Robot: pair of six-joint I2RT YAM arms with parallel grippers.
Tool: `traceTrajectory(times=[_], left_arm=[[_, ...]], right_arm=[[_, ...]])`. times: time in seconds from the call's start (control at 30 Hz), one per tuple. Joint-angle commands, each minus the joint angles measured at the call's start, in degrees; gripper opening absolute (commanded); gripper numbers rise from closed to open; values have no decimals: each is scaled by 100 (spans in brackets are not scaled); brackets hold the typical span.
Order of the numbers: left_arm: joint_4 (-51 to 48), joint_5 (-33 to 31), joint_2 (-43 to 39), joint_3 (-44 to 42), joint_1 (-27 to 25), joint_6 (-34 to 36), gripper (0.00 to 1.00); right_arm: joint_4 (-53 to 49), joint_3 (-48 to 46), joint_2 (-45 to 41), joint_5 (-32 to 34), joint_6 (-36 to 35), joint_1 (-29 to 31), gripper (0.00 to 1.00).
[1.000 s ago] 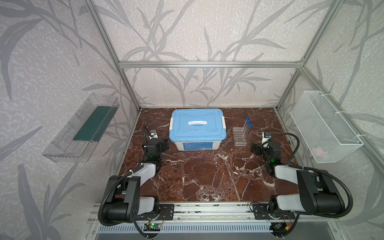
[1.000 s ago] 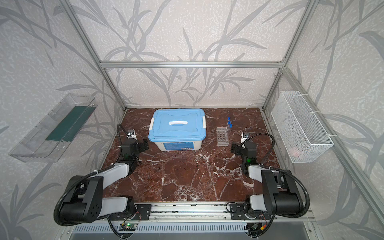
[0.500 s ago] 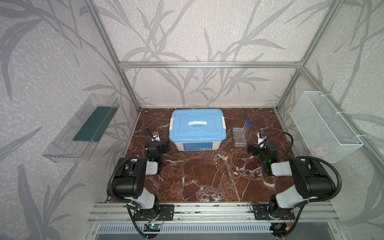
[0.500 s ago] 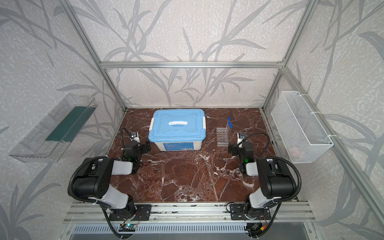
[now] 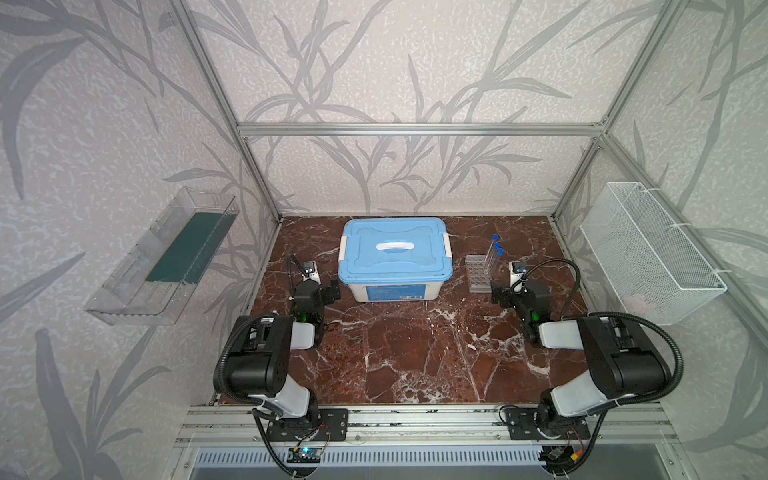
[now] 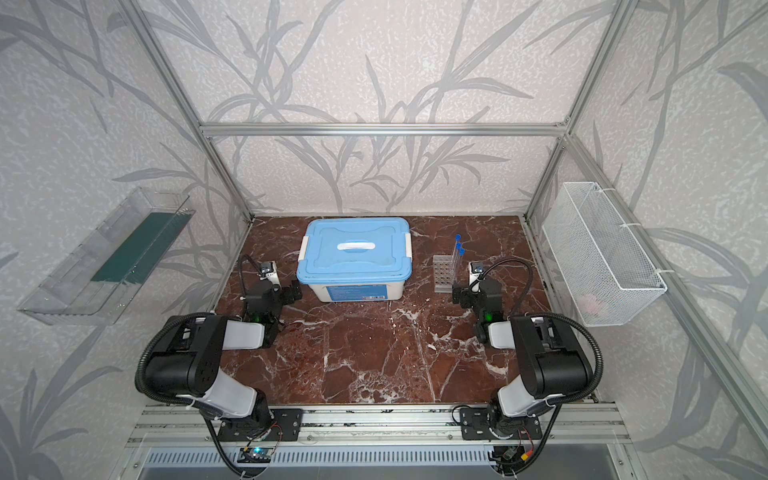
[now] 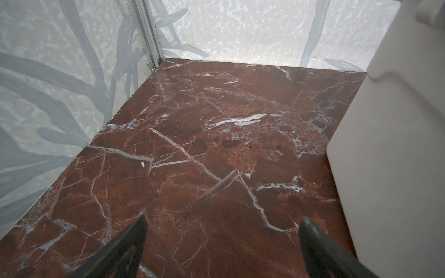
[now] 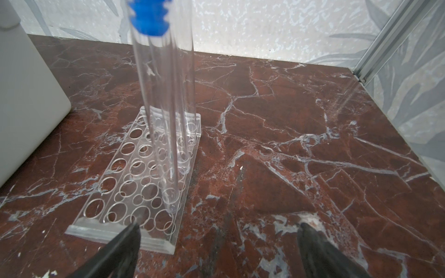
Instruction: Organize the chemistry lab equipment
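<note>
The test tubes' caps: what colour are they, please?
The caps are blue; a top view shows them best.

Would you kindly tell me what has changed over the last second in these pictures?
Both arms lifted their elbows from a low fold. The right gripper edged toward the rack; the left gripper barely shifted. Both stayed open, holding nothing. The tub, the rack and its test tubes stayed put.
</note>
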Motion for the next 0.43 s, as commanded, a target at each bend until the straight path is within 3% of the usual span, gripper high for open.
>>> traceTrajectory(times=[0.0,0.4], left_arm=[[178,45,-17,31,29,79,99],[182,46,-17,28,34,79,99]], right_arm=[[-93,170,-113,-176,-119,3,99],[-115,190,-105,-240,-155,-5,99]])
